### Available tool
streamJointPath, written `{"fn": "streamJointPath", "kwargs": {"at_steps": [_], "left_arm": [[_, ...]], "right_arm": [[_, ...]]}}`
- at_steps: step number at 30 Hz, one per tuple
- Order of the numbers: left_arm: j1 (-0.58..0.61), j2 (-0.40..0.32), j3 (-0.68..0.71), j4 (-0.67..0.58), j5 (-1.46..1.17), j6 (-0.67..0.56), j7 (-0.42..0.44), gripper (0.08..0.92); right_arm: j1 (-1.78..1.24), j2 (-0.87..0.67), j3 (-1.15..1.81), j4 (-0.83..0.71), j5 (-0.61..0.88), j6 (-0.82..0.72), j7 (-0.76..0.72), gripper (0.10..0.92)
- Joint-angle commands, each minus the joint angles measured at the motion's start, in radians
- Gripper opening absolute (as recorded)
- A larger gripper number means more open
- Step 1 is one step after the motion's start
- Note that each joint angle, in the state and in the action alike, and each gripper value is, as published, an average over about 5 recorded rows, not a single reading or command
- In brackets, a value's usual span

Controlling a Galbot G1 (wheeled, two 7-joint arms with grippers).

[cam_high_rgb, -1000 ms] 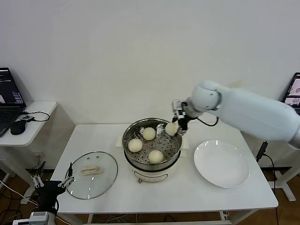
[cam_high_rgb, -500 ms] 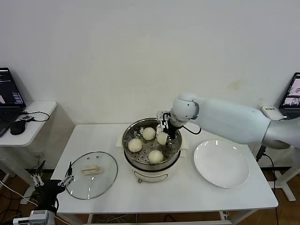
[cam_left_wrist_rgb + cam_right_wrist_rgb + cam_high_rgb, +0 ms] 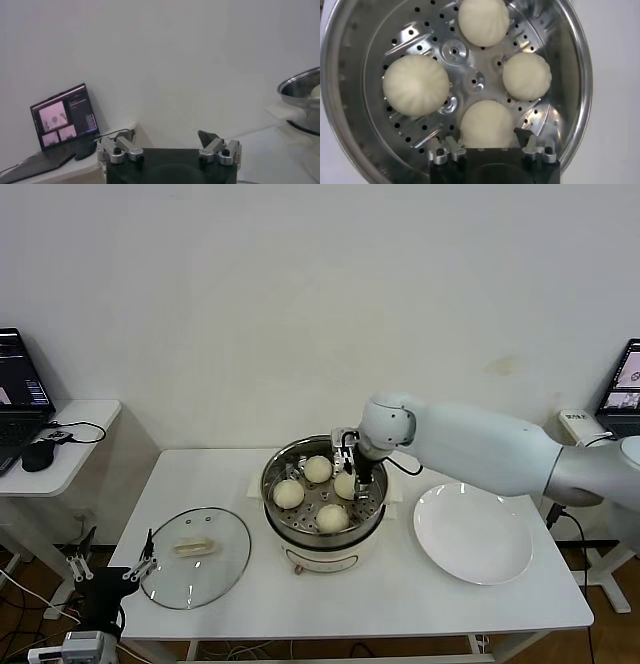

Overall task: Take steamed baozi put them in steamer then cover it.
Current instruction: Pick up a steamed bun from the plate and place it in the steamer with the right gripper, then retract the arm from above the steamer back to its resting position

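The steamer [image 3: 272,480] stands mid-table, and its tray [image 3: 477,80] holds four baozi. In the head view they lie at the far side [image 3: 318,469], left [image 3: 289,493], front [image 3: 332,517] and right [image 3: 346,484]. My right gripper [image 3: 355,472] is down inside the pot. In the right wrist view its fingers stand open on either side of one baozi [image 3: 486,122], which rests on the tray; the gripper [image 3: 487,146] does not squeeze it. The cover [image 3: 197,556] lies flat on the table, left of the steamer. My left gripper [image 3: 110,572] hangs open and empty off the table's front left corner.
A white plate [image 3: 472,534] lies bare to the right of the steamer. A side desk with a laptop [image 3: 20,399] and a mouse stands at the far left. The left wrist view shows the pot's rim [image 3: 300,87] and the laptop [image 3: 62,122].
My right gripper carried a baozi from the pot's right rim in over the tray and lowered it among the other three. The left arm has not moved.
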Motion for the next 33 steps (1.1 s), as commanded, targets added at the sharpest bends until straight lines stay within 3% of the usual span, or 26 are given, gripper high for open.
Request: {"fn": "streamJointPath", "kwargs": {"at_steps": [1,6,12,16,22,26,33], "left_arm": [[-0.006,0.004,0.000,0.007,-0.002,0.001,0.002,0.823],[-0.015,0.006,0.004,0.017,-0.005,0.000,0.001,0.823],[-0.018,0.008,0.011,0.029,-0.003,-0.004,0.004,0.823],[-0.023,0.001,0.023,0.034,0.004,-0.006,0.005,0.823],[-0.022,-0.010,0.041,0.049,0.010,-0.021,0.003,0.823],[-0.019,-0.019,0.056,0.063,0.016,-0.035,-0.001,0.823],[-0.025,-0.033,0.079,0.075,0.042,-0.060,-0.015,0.823]], "right_arm": [[0.089,-0.083,0.034,0.105,0.034,-0.018,0.003,0.821],[0.091,-0.193,0.077,0.242,0.114,-0.049,0.121,0.823],[-0.111,-0.363,0.157,0.426,0.340,0.063,0.734,0.822],[-0.417,-0.483,0.363,0.527,0.341,0.195,0.948,0.823],[-1.106,-0.474,0.996,0.547,0.102,0.494,1.037,0.823],[-1.463,-0.302,1.345,0.510,-0.059,0.724,0.998,0.823],[-1.732,0.018,1.680,0.499,-0.161,0.919,0.872,0.823]]}}
